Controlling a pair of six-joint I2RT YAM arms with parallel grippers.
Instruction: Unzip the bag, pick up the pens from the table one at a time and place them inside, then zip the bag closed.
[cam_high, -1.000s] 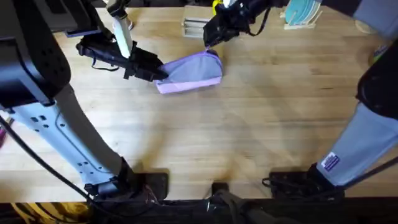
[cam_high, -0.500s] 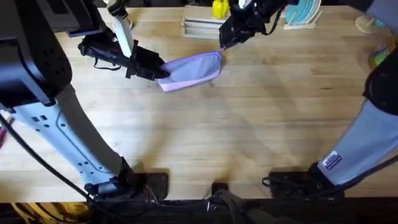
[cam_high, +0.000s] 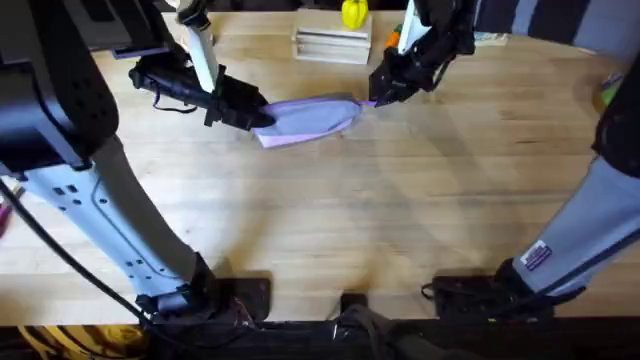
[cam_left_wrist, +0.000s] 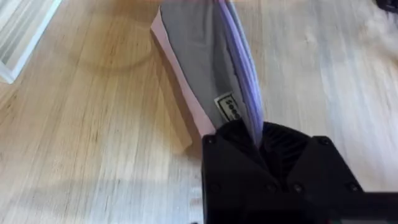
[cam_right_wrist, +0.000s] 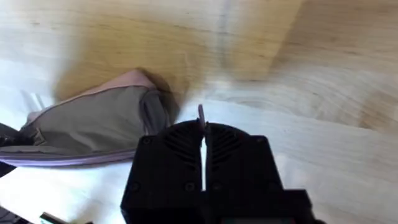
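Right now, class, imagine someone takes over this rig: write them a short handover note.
Left tool: shut on the bag's left end, holding it steady on the table.
Right tool: shut on the zipper pull at the bag's right end.
Done: the zipper looks drawn across to the right end. I cannot tell whether the pens are inside.
Left: check the closure, release both tools.

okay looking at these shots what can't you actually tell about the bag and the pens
- Bag contents: hidden by its own fabric in all three views, so pens inside cannot be confirmed.
- How far the zipper is closed: overhead view too small; the left gripper covers that end in the left wrist view.
- What the right gripper pinches: a thin tab between shut fingers in the right wrist view, likely the zipper pull.
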